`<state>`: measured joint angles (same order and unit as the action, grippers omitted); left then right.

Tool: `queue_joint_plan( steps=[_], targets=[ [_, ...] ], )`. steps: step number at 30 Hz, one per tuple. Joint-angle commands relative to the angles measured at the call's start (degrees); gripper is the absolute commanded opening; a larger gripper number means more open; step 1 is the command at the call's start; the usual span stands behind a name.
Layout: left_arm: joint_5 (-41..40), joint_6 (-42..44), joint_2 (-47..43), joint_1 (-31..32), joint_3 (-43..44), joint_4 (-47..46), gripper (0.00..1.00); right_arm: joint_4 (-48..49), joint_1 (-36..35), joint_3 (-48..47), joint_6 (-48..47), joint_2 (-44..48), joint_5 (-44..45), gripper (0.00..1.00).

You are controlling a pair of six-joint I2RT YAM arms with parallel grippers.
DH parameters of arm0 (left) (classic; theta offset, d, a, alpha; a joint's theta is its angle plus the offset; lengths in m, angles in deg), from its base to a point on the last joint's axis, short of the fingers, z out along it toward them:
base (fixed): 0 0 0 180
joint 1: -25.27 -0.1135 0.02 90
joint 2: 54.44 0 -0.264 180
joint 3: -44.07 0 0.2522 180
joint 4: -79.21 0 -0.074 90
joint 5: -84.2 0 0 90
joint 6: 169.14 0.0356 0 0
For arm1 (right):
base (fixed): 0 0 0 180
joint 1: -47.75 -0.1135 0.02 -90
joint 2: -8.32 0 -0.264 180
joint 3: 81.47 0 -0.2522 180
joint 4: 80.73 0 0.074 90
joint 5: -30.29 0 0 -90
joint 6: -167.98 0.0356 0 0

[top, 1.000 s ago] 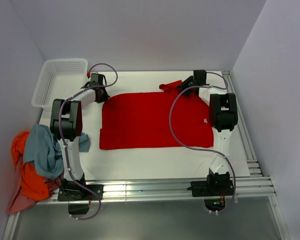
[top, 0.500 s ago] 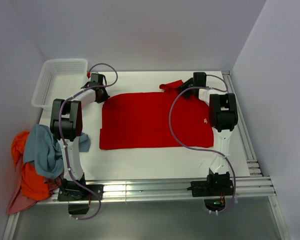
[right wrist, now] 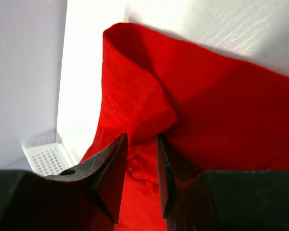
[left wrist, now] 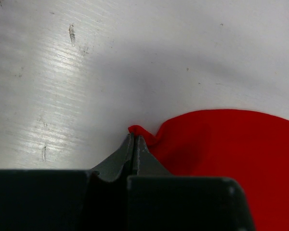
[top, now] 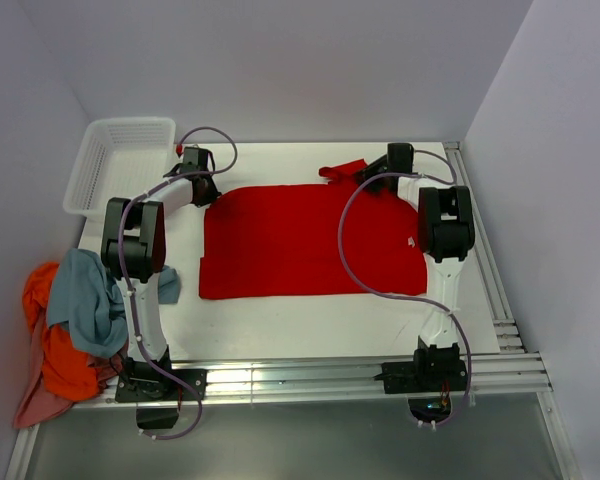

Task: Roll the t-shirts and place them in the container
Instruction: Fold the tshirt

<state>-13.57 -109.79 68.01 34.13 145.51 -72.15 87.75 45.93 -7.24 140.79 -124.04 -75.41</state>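
A bright red t-shirt lies spread flat on the white table, one sleeve bunched up at its far edge. My left gripper sits at the shirt's far left corner. In the left wrist view, the left gripper is shut on a small tip of the red t-shirt. My right gripper is at the bunched sleeve. In the right wrist view, the right gripper is partly open. Folds of the red t-shirt lie between and beyond its fingers.
A white perforated basket stands at the far left corner and also shows in the right wrist view. A pile of other t-shirts hangs off the table's left edge: grey-blue, orange and pale pink. Walls close in on three sides.
The right gripper's jaws have narrowed slightly around the sleeve. Both arms and the shirt stay almost where they were.
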Motion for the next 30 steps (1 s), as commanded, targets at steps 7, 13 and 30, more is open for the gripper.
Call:
queue_joint_plan(
  steps=[7, 13, 30],
  targets=[
    [-0.49, 1.12, -1.43, 0.45, 2.06, -0.11, 0.0, 1.72, 0.33, -4.05, 2.06, -2.56, 1.9, 0.34],
    [-0.75, 1.21, -1.52, 0.54, 1.97, 0.07, 0.0, 2.77, 0.33, -4.85, 3.55, -3.53, 2.52, 0.21],
    [-0.23, 1.3, -0.28, 0.28, 5.22, 1.83, 0.0, 0.22, 1.39, -10.3, 0.13, 0.34, 4.89, 0.0]
  ],
)
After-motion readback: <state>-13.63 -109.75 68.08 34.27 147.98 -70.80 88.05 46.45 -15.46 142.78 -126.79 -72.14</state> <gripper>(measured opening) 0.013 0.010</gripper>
